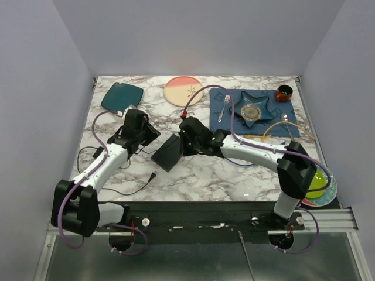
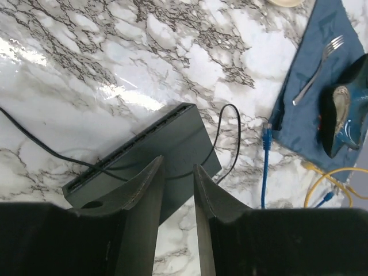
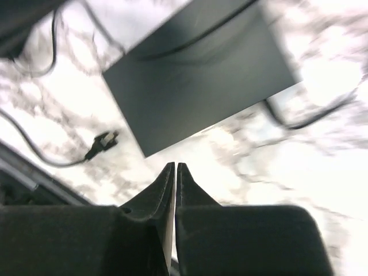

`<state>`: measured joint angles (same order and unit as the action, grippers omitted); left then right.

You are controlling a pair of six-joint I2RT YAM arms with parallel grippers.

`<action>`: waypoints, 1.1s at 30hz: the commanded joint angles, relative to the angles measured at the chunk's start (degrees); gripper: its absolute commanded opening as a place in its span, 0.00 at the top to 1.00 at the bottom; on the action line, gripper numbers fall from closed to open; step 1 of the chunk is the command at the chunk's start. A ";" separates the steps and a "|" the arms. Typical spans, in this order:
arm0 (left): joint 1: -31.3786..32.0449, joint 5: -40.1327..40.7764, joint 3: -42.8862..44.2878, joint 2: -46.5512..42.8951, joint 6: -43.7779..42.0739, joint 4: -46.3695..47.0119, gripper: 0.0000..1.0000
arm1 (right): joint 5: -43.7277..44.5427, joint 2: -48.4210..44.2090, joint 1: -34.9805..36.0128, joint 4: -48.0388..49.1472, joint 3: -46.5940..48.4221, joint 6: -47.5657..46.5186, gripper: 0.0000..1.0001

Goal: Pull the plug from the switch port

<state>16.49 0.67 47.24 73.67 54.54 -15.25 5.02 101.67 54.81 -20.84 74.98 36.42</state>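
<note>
Switch (image 1: 168, 153), centre frame, should be braced by the narrowly parted, empty left gripper (image 2: 178, 164) while the almost-closed, empty right gripper (image 3: 175, 165) draws its black cord (image 2: 57, 154) straight out.

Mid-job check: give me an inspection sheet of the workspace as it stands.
Surface: marble table, glare patches.
Job's things: switch flat mid-table; thin black cord runs across its top and loops back to the edge opposite its socket row, plugged or not unclear.
Clutter: teal plate, pink plate, blue placemat with star dish and fork, green plate.
Grippers: left gripper pointing at the switch, jaws apart, empty; right gripper jaws nearly together, empty.
Cables: loose black plug lying on the table; blue cable; yellow cable.
Surroundings: plain grey walls.
</note>
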 commanded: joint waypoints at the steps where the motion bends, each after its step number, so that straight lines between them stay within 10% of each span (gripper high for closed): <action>1: 0.30 -0.58 -5.48 -5.90 0.64 -0.23 0.60 | 14.05 -1.04 -1.98 -3.42 -2.38 -9.26 0.89; 6: 2.57 -4.18 -10.41 -7.49 1.97 1.97 0.60 | 10.28 3.97 -3.13 -4.21 -0.27 -16.90 0.86; 22: 5.04 -7.43 -11.21 -2.48 0.83 4.61 0.60 | 14.85 5.21 -3.04 -2.36 -0.72 -22.54 0.29; 33: 5.04 -8.84 -12.88 -2.04 1.18 6.01 0.59 | 8.35 7.75 -3.04 1.59 0.87 -30.61 0.51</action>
<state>21.15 -6.17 35.42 71.55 55.92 -10.39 15.97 107.15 51.42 -21.06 73.41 10.11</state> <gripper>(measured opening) 0.404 0.507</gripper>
